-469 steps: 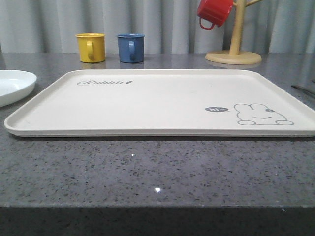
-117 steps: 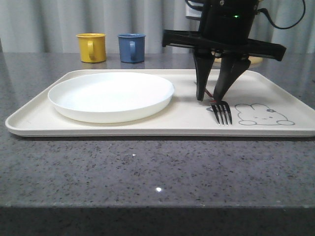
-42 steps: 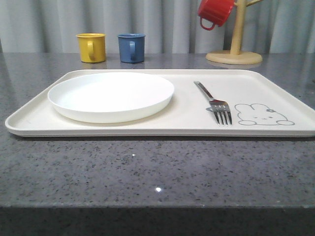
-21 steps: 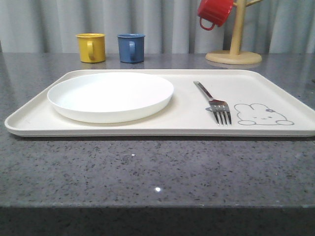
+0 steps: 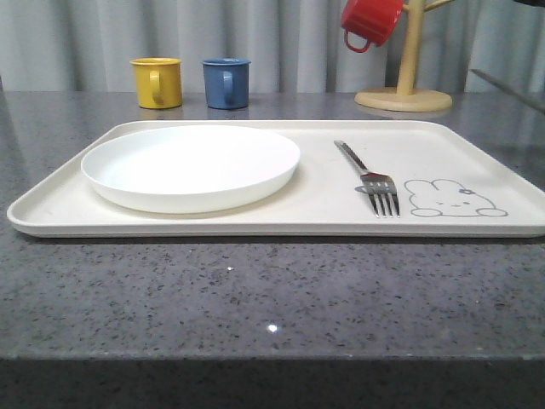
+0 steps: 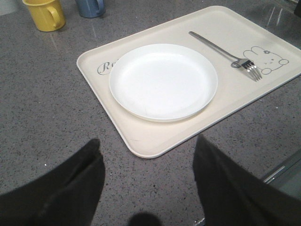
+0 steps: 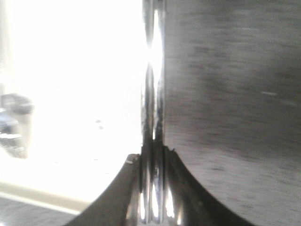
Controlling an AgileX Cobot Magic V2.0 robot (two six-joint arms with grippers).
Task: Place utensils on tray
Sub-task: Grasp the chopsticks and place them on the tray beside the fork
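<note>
So the cream tray (image 5: pixel 281 217) is laid flat on the speckled grey worktop (image 5: pixel 255 298), long side toward the front camera. A round white plate (image 5: pixel 191 166) is parked on its left half, and the fork (image 5: pixel 371 176) is laid on the right half, tines toward the near rim and right beside the grey rabbit drawing (image 5: pixel 451 198), handle angled back and a bit left. Fork and plate are kept apart, no touching.

Behind the tray, a yellow mug (image 5: pixel 157 82) and a blue mug (image 5: pixel 226 82) are stood side by side, and a red mug (image 5: pixel 371 22) is hung on a wooden mug tree (image 5: pixel 405 77) further right.

From the left wrist view, the left gripper (image 6: pixel 146 188) is held above bare worktop near the tray's corner, its dark fingers (image 6: pixel 70 188) spread wide with nothing between them.

In the right wrist view, the right gripper (image 7: pixel 153 188) is clamped on a pair of chopsticks (image 7: pixel 154 94), two shiny flat metal strips pressed together and run straight out from the fingers (image 7: pixel 188 193). A thin metal strip is also caught at the right edge of the front view, raised above the worktop.
</note>
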